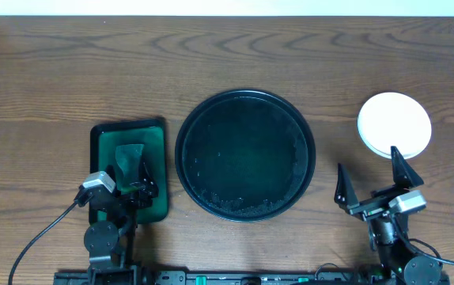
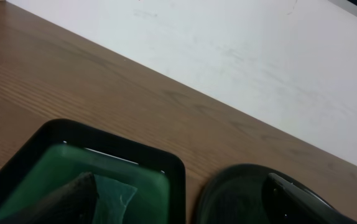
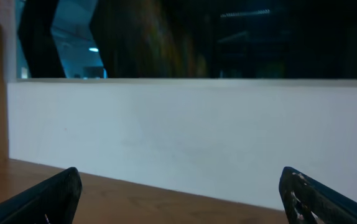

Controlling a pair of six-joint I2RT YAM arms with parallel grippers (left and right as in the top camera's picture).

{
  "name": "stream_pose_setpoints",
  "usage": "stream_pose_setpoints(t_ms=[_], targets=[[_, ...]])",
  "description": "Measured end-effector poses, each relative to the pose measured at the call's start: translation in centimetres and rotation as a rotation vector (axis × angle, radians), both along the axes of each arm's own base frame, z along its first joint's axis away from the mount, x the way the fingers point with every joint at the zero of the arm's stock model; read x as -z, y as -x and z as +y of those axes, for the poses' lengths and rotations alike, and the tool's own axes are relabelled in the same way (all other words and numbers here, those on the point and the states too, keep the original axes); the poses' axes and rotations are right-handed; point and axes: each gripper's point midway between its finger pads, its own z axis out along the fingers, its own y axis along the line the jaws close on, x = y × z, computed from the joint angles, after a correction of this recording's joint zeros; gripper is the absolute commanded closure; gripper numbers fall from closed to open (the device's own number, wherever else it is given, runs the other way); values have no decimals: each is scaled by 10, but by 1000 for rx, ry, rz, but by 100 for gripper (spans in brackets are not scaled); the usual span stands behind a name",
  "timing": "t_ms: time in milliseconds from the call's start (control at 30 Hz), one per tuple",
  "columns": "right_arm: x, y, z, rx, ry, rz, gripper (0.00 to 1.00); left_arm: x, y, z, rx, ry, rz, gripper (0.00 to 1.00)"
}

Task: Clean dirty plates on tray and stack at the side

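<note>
The large round black tray (image 1: 245, 153) sits at the table's middle with no plates on it, only faint specks near its front rim. It also shows in the left wrist view (image 2: 241, 193). White plates (image 1: 394, 124) lie as one clean stack at the right; I cannot tell how many. My right gripper (image 1: 371, 176) is open and empty just in front of the stack, not touching it. In the right wrist view its fingers (image 3: 178, 180) are wide apart. My left gripper (image 1: 132, 180) is open over the green tray, its fingers (image 2: 181, 183) spread, one finger over a teal cloth (image 2: 113, 196).
A smaller dark green rectangular tray (image 1: 157, 134) lies left of the black tray and holds the teal cloth (image 1: 130, 154). A white wall (image 2: 259, 56) runs along the table's far edge. Bare wood lies between the black tray and the plates.
</note>
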Motion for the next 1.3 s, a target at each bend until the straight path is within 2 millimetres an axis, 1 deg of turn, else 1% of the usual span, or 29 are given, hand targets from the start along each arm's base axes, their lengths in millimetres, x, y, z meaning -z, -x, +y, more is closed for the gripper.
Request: stream_pose_setpoints(t_ms=[67, 267, 400, 500, 1300], targets=[[12, -5, -1, 8, -4, 57, 1, 0, 0, 0, 0, 0, 1, 15], [68, -18, -3, 21, -5, 294, 1, 0, 0, 0, 0, 0, 1, 15], [92, -19, -3, 21, -10, 396, 1, 0, 0, 0, 0, 0, 1, 15], [104, -19, -4, 24, -12, 447, 1, 0, 0, 0, 0, 0, 0, 15], [104, -19, -4, 24, -12, 447, 1, 0, 0, 0, 0, 0, 0, 15]])
